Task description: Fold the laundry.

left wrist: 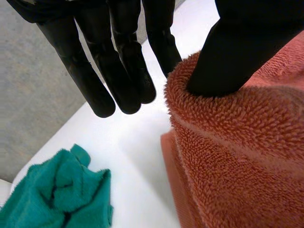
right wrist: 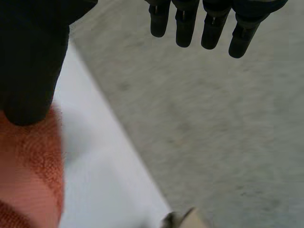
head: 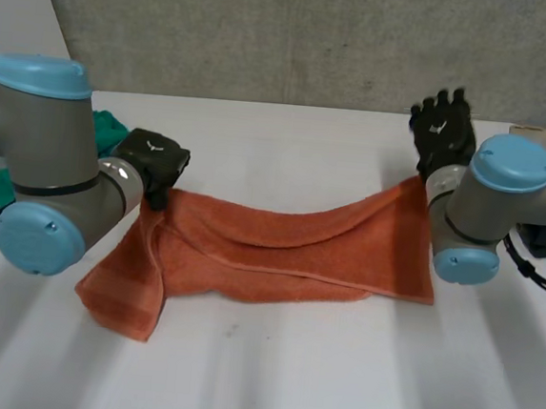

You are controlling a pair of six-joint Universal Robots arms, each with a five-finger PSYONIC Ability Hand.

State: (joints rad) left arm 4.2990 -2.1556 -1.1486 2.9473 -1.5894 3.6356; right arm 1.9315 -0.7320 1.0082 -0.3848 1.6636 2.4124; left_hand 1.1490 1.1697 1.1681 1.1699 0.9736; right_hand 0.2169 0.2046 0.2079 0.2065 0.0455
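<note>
The towel lies on the table, sagging from 9 to 3 o'clock between 2 hands. The left hand has straight fingers, with only its thumb on the towel's 9 o'clock end. The right hand is likewise released, thumb at the 2 o'clock corner. Ungrasped, either end may slip in a lift. A green cloth lies loose at 9 o'clock, in no container.

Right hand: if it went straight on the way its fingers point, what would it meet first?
Nothing close: beyond the fingers of the right hand the way looks free past the table edge, up to the grey wall; distance unclear.
</note>
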